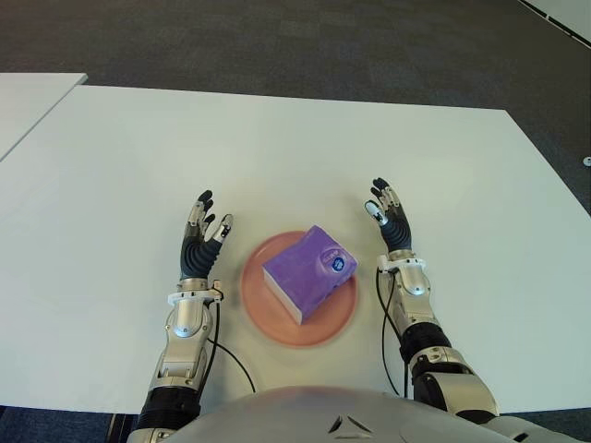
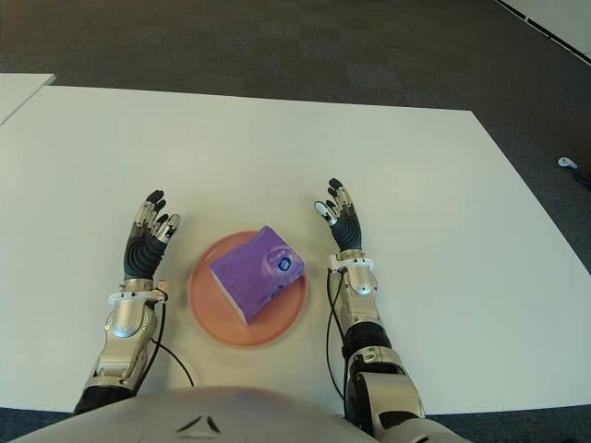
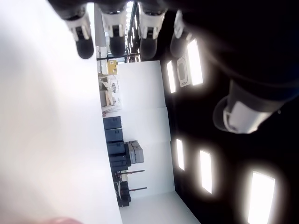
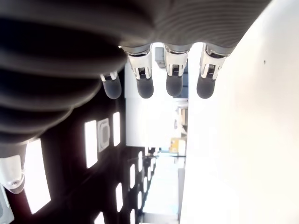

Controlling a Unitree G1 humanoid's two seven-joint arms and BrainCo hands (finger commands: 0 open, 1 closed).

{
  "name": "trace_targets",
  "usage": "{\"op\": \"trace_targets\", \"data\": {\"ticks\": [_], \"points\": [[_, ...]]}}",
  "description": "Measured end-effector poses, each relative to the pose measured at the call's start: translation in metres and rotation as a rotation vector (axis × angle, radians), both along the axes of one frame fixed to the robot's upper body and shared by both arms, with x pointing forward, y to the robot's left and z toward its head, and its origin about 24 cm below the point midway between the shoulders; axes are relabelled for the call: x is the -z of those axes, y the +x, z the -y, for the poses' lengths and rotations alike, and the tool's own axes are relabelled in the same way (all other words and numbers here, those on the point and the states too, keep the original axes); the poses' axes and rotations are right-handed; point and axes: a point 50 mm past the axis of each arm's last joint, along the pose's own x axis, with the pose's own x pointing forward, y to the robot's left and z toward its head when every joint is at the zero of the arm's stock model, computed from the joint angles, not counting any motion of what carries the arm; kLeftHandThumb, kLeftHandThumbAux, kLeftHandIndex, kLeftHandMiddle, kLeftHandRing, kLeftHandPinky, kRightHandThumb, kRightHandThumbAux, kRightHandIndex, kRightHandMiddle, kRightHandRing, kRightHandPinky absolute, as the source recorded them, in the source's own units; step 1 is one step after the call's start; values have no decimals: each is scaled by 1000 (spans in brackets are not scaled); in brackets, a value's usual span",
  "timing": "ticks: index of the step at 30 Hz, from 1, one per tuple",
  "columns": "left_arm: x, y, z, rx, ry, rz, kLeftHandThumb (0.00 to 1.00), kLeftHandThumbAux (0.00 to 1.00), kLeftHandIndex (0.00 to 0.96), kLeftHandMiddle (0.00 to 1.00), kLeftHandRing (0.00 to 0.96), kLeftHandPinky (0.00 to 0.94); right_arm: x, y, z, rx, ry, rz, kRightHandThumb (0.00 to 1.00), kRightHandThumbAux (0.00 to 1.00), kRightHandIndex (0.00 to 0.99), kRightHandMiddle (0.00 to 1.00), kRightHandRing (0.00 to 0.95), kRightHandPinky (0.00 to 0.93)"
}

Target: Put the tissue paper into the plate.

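A purple tissue pack (image 1: 309, 273) with a round blue mark lies in the pink plate (image 1: 269, 330), near the table's front edge. My left hand (image 1: 203, 233) stands just left of the plate, fingers spread and holding nothing. On the plate's right side is my right hand (image 1: 388, 214), also open and empty. Neither hand touches the pack. The wrist views show only straight fingers (image 3: 117, 32) and fingers (image 4: 174, 77) with nothing between them.
The white table (image 1: 277, 157) stretches wide beyond the plate. A second white table's corner (image 1: 28, 101) shows at the far left. Dark carpet floor (image 1: 277, 41) lies beyond the far edge.
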Motion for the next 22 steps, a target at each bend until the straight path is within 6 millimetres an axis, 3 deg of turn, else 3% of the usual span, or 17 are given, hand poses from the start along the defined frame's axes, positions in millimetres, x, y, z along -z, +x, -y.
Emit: {"op": "trace_targets", "data": {"ticks": [22], "points": [[-1,0,0,3,7,8,0,499,0,0,0,0,-2,-6,0,12,5,12,0,491,0,0,0,0]]}}
